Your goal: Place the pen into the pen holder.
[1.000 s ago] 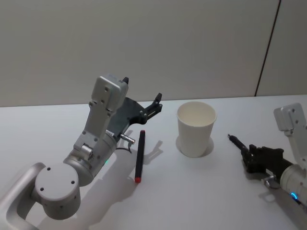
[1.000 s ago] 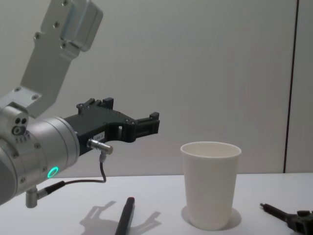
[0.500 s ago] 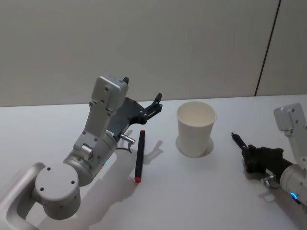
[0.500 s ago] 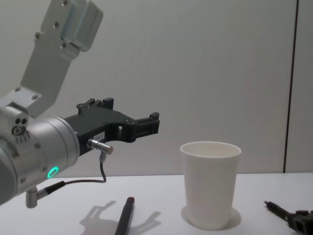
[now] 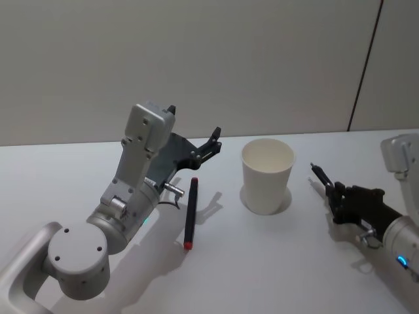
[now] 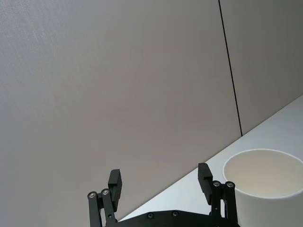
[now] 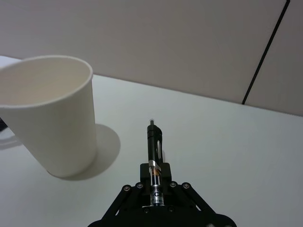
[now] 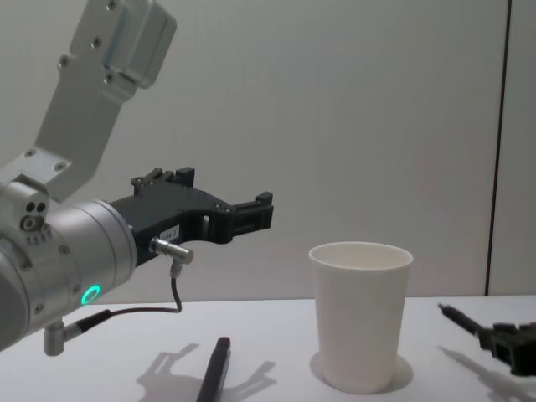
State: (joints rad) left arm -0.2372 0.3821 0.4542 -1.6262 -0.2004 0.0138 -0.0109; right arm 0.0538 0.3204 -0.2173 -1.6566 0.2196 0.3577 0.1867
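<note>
A white paper cup, the pen holder point(image 5: 268, 176) point(image 8: 360, 318) point(image 7: 52, 118) point(image 6: 265, 189), stands upright and empty at mid-table. To its right, my right gripper point(image 5: 340, 199) point(image 7: 154, 172) point(image 8: 502, 339) is shut on a slim black pen point(image 5: 322, 176) point(image 7: 153, 142) point(image 8: 456, 317). The pen is held just above the table, its tip pointing forward past the cup's right side. My left gripper point(image 5: 194, 124) point(image 6: 160, 175) point(image 8: 224, 191) hangs open in the air left of the cup, with nothing between its fingers.
A black marker with a red end point(image 5: 190, 212) point(image 8: 213, 373) lies on the white table point(image 5: 275, 261), left of the cup and below the left gripper. A plain wall closes off the table's far edge.
The right gripper has lifted the pen off the table and brought it slightly toward the cup. The left arm, the cup and the marker have not moved.
</note>
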